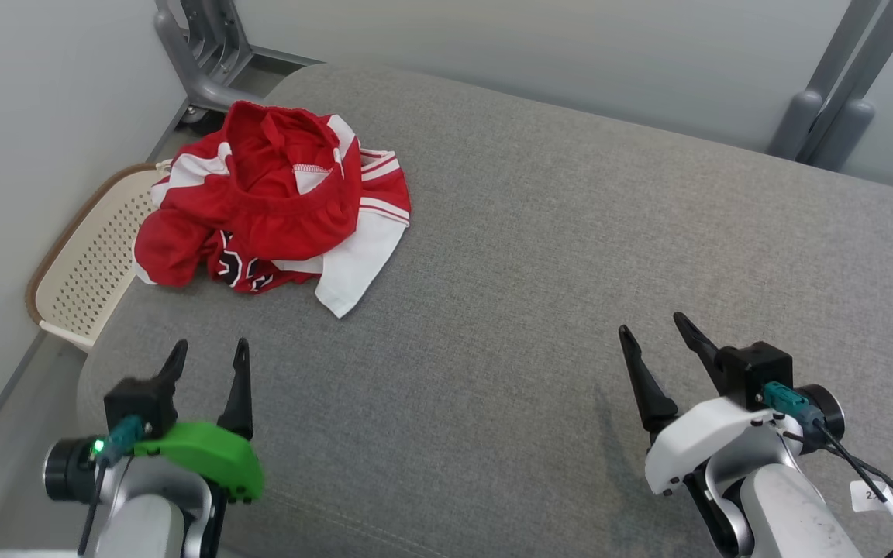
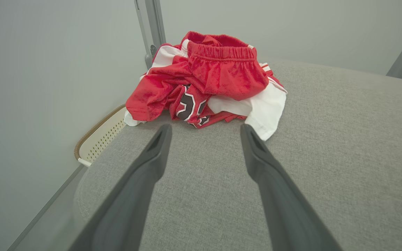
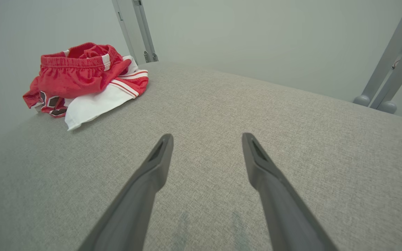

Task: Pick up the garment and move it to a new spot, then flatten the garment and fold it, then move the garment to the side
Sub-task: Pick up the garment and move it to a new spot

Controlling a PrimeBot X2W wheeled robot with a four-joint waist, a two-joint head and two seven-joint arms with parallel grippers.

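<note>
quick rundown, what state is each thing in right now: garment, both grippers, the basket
garment: crumpled in a heap, unfolded, at the far left corner of the grey cushion, not held
left gripper: open, empty, short of the garment
right gripper: open, empty, well apart from the garment
basket: beside the cushion's left edge, contents hidden

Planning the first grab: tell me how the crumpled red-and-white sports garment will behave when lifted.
Probably floppy: the crumpled red-and-white sports garment lies in soft folds, so it should sag and unfurl from a pinch. Likely light, the cloth looking thin. Its loose white panel, spread on the grey fabric cushion, may trail behind.
</note>
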